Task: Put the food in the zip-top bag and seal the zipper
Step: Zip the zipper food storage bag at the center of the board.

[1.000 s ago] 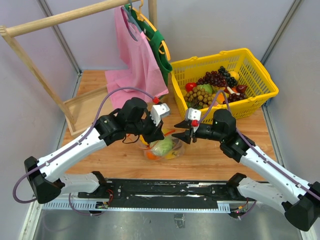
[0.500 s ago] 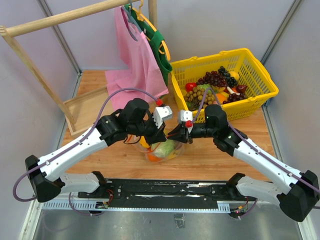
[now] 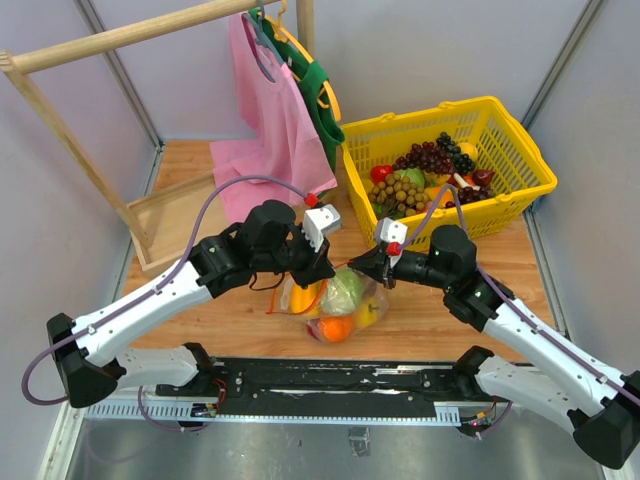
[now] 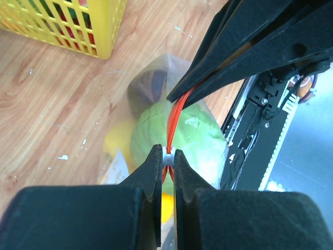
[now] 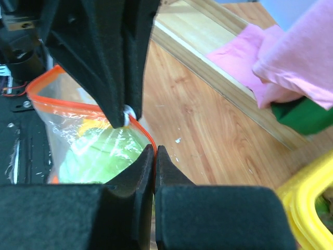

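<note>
The clear zip-top bag [image 3: 340, 308] hangs between my two grippers above the wooden table. It holds food: a pale green piece [image 3: 345, 290], an orange [image 3: 336, 328] and a yellow piece [image 3: 306, 298]. My left gripper [image 3: 328, 272] is shut on the zipper's white slider tab [image 4: 167, 154]. My right gripper [image 3: 372, 268] is shut on the red-orange zipper strip [image 5: 67, 104] at the bag's right end. In the left wrist view the strip [image 4: 174, 120] runs taut from my left gripper [image 4: 167, 154] to the right one. In the right wrist view my right gripper [image 5: 155, 150] is close to the slider [image 5: 127, 113].
A yellow basket [image 3: 520, 150] with grape bunches and other produce stands at the back right. A pink cloth bag [image 3: 275, 120] and a green one [image 3: 325, 110] hang from a wooden rack [image 3: 120, 35] at the back left. A black rail [image 3: 330, 375] runs along the near edge.
My right gripper has closed on the strip's end. The bag has swung right and lower, and the orange now shows at its bottom. The left gripper has barely moved.
</note>
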Controlling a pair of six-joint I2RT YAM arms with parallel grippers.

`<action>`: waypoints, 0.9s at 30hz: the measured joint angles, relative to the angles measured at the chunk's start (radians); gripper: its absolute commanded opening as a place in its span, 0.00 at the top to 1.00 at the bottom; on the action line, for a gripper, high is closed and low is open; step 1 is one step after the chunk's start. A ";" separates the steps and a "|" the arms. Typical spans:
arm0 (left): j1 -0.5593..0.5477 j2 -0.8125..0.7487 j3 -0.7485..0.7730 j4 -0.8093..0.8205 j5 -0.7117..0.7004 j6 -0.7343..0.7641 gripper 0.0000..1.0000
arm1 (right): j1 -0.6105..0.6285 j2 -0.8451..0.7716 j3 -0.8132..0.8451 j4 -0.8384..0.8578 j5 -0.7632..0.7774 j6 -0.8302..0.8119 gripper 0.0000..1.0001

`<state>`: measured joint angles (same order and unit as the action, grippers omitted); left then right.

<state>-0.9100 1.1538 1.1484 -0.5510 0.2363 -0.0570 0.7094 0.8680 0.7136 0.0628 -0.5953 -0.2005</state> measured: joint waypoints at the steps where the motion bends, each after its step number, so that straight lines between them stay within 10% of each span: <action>1: 0.000 -0.003 -0.005 0.001 -0.007 -0.008 1.00 | 0.000 -0.008 -0.003 -0.002 0.020 0.008 0.99; 21: 0.000 -0.010 -0.026 -0.079 -0.051 -0.074 1.00 | 0.005 -0.158 -0.043 -0.095 0.478 0.080 0.99; 27: 0.000 -0.010 -0.026 -0.102 -0.040 -0.032 1.00 | 0.003 -0.154 0.002 -0.162 0.351 -0.020 0.53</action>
<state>-0.9100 1.1435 1.1221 -0.6533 0.1967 -0.0895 0.7128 0.7143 0.7158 -0.0990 -0.2443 -0.2203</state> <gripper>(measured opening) 0.070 0.281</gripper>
